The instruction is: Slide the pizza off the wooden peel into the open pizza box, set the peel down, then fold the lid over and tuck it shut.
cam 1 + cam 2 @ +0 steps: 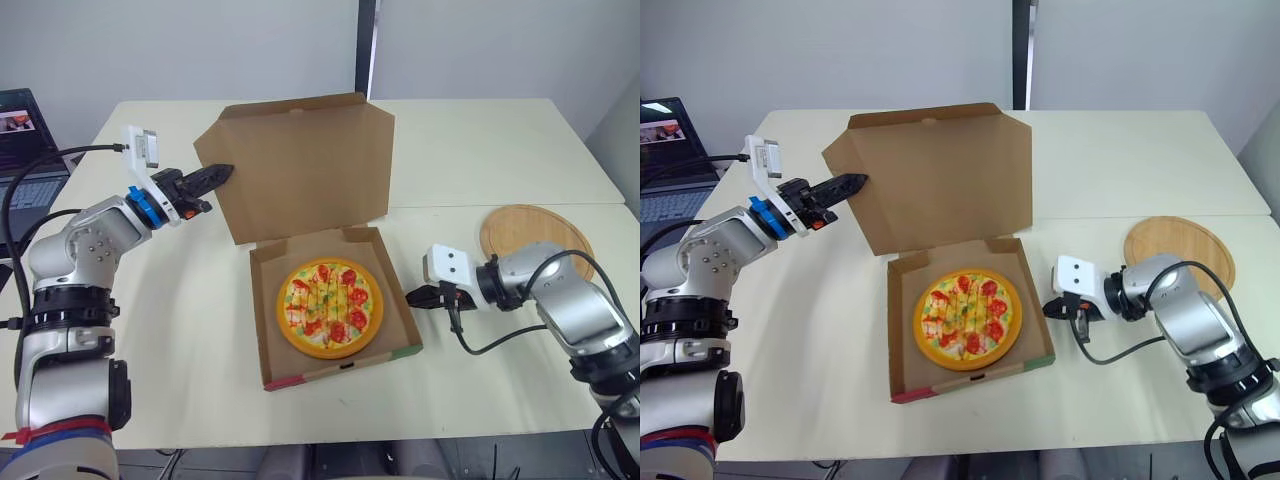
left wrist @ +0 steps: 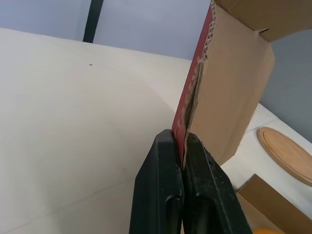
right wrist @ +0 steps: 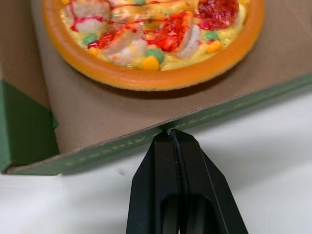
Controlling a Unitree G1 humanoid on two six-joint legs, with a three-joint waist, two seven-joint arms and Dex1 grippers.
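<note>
The pizza point(image 1: 330, 308) lies flat in the open cardboard box point(image 1: 257, 310) at the table's middle. The lid point(image 1: 300, 165) stands upright behind it, leaning slightly back. My left gripper point(image 1: 222, 172) is at the lid's left edge and is shut on it; in the left wrist view the fingertips point(image 2: 168, 141) pinch the lid's side flap point(image 2: 229, 87). My right gripper point(image 1: 412, 297) is shut and empty, with its tip against the outside of the box's right wall point(image 3: 146, 141), close to the pizza point(image 3: 156, 39). The round wooden peel point(image 1: 535, 232) lies flat on the table to the right.
A laptop point(image 1: 20, 140) sits off the table's far left corner. Cables trail from both wrists. A seam in the table runs just behind the peel. The table's front edge is a short way in front of the box.
</note>
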